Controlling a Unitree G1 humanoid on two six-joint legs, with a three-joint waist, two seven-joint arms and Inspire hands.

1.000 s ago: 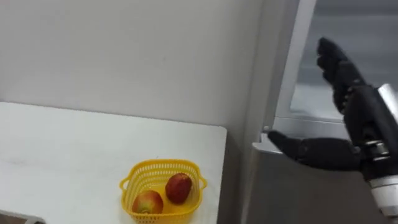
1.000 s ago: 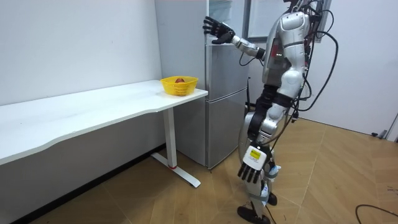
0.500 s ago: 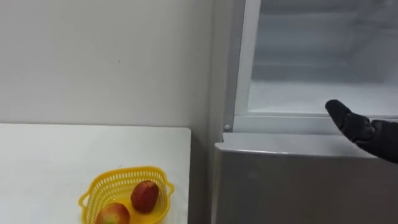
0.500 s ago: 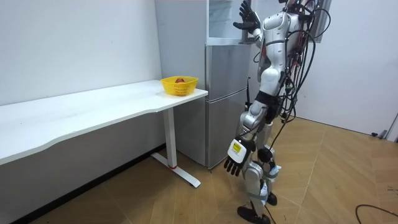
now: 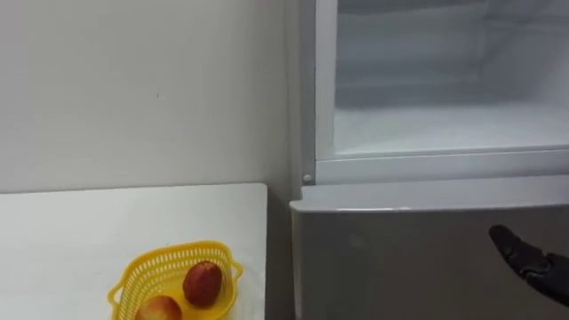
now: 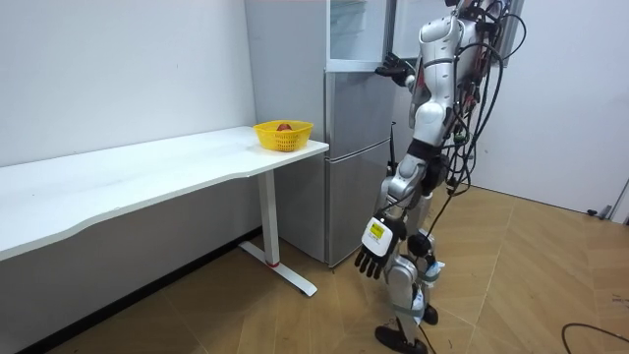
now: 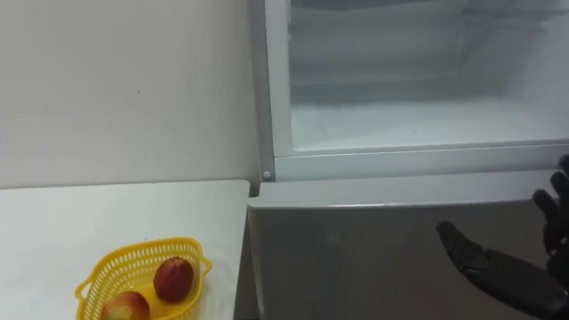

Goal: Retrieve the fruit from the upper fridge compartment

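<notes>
Upper fridge compartment (image 7: 418, 124): right hand (image 7: 502, 277), fingers spread wide, sits low before the lower fridge door (image 7: 356, 258), the compartment standing open above and beyond it, well apart; left hand (image 6: 373, 261) hangs relaxed by the thigh; apples (image 7: 174, 278) lie in a yellow basket (image 7: 107, 271) on the table (image 7: 107, 213).

Lower left: white table (image 5: 89, 222); yellow plastic basket (image 5: 169, 253) near its right edge, holding two red apples (image 5: 203, 283) side by side. White wall (image 5: 133, 89) behind.

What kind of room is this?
Probably a plain room set up like a kitchen corner: a grey fridge with its upper part open, beside a white table holding a yellow basket of fruit.
</notes>
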